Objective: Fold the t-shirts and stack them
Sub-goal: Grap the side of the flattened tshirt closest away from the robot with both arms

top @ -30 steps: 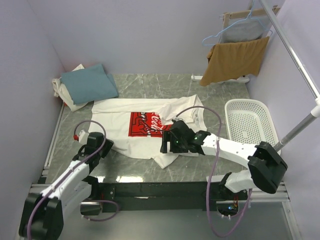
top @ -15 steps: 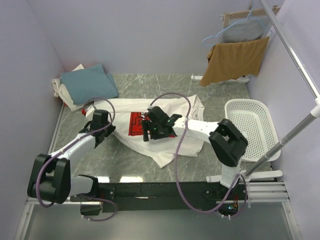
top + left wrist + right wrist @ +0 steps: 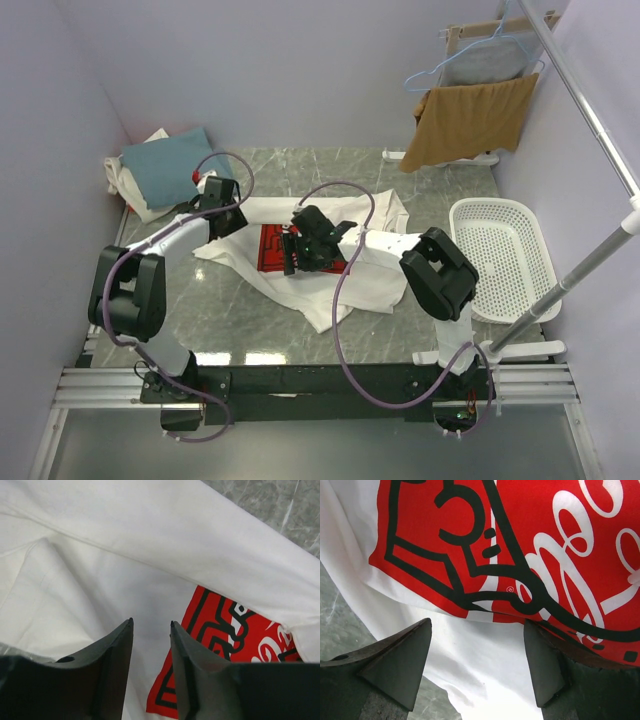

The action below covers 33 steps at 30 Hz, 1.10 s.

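Observation:
A white t-shirt with a red chest print lies rumpled mid-table, its left part drawn inward. My left gripper hovers over the shirt's back-left part. In the left wrist view its jaws stand a narrow gap apart, with white cloth and part of the red print below and nothing between them. My right gripper sits over the print. In the right wrist view it is wide open above the print's lower edge. A folded teal-blue t-shirt rests on an off-white one at the back left.
A white slotted basket stands at the right. Behind it a rack carries a tan-brown cloth and a grey garment on a blue hanger. A metal pole slants along the right wall. The arms' cables loop over the shirt.
Both arms have reached away from the near edge. The left gripper went to the shirt's back-left, the right one leftward onto the print. The flat shirt is now rumpled, its left part pulled inward.

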Tool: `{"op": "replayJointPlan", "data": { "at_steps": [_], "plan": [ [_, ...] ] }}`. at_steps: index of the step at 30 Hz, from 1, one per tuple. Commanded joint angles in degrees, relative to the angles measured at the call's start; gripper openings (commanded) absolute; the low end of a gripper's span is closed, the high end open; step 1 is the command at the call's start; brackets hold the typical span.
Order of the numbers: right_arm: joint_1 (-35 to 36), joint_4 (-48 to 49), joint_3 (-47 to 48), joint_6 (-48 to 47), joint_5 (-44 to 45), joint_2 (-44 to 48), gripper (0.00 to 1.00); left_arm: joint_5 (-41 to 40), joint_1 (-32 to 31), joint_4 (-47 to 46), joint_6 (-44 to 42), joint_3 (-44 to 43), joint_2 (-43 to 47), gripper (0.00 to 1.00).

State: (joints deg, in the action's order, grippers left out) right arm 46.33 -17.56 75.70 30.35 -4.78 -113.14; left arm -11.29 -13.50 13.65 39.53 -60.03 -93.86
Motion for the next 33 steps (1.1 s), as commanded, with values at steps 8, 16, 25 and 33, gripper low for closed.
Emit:
{"op": "replayJointPlan", "data": {
  "at_steps": [8,16,25,33],
  "plan": [
    [-1.0,-2.8,-2.4,-2.3,2.1,5.7,0.81,-9.5,-0.7,2.4,11.7,22.5,28.3,0.72],
    [-1.1,-5.6,-3.3,-4.1,4.2,14.3,0.82,-9.3,2.4,-2.8,17.0,28.7,27.3,0.78],
    [-1.6,-7.4,-4.4,-4.0,4.7,20.1,0.84,-5.1,9.5,-10.7,16.3,27.6,20.1,0.70],
    [-1.7,-7.1,-4.9,-3.6,4.7,19.3,0.84,-4.6,11.7,-13.2,15.1,25.4,15.7,0.56]
  ]
}}
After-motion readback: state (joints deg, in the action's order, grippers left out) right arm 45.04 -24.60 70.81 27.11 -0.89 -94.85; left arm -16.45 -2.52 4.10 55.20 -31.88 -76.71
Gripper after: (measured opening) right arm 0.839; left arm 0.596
